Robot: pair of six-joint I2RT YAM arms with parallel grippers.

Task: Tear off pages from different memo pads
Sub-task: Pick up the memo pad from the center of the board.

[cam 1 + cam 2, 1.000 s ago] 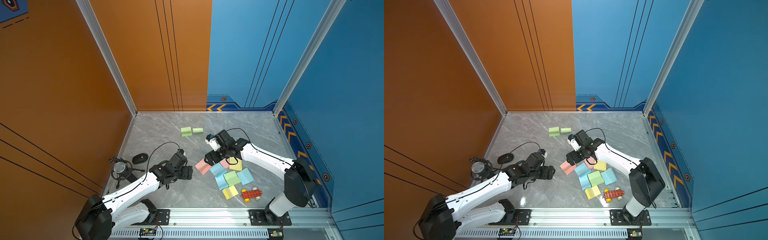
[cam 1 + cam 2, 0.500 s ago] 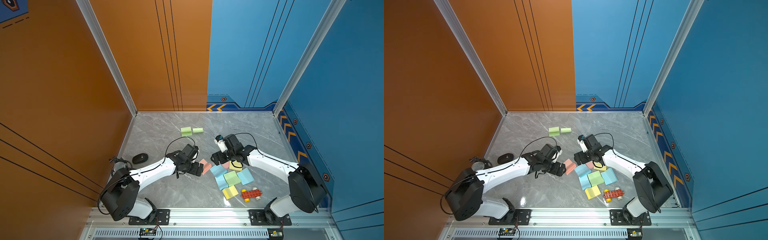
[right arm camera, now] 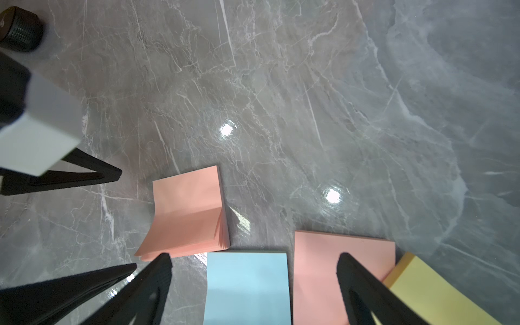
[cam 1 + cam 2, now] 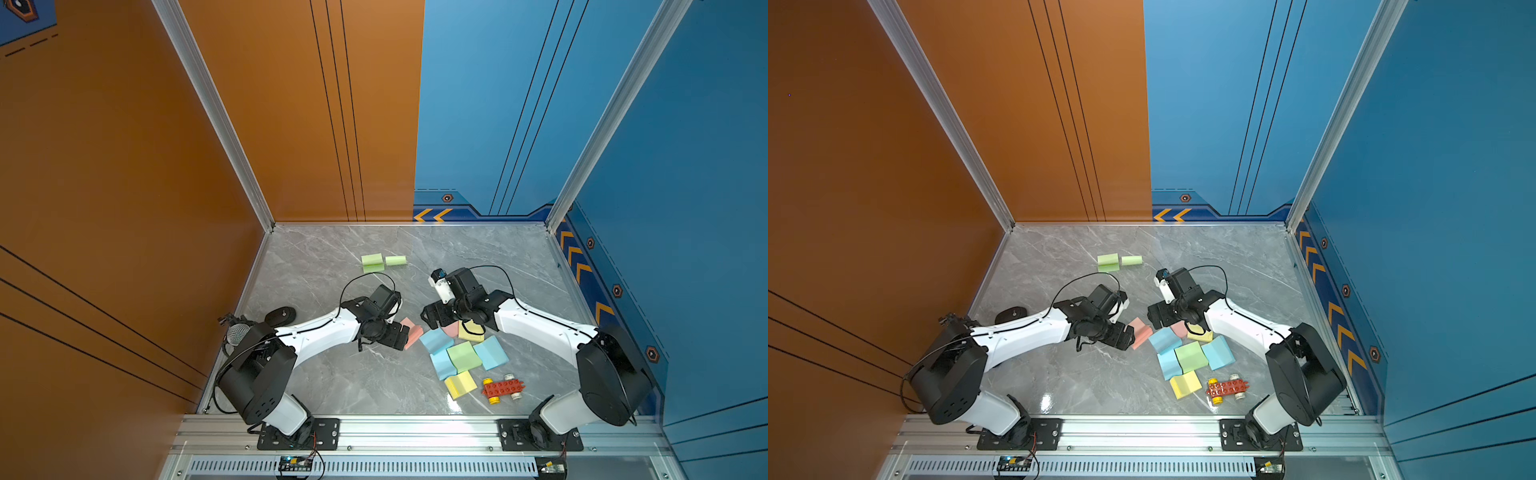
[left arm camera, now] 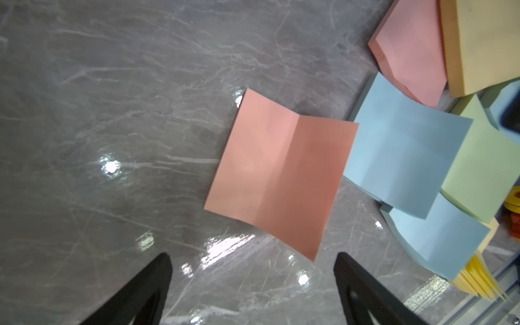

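Marble table (image 4: 332,374) carries the memo pads (image 4: 463,356) bunched on its right half. Your left gripper (image 5: 253,254) and right gripper (image 3: 253,254) hang spread, empty. Pink pad (image 3: 185,213) looks light, may slide; pinch its floppy top page (image 5: 281,174) by the lifted corner.

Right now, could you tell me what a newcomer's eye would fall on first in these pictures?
The huddle of pastel memo pads near the front of the table, on the robot's right, stands out, with a red toy car beside it. Both the left gripper and right gripper hang open by the creased pink pad. Two green papers lie apart toward the back.
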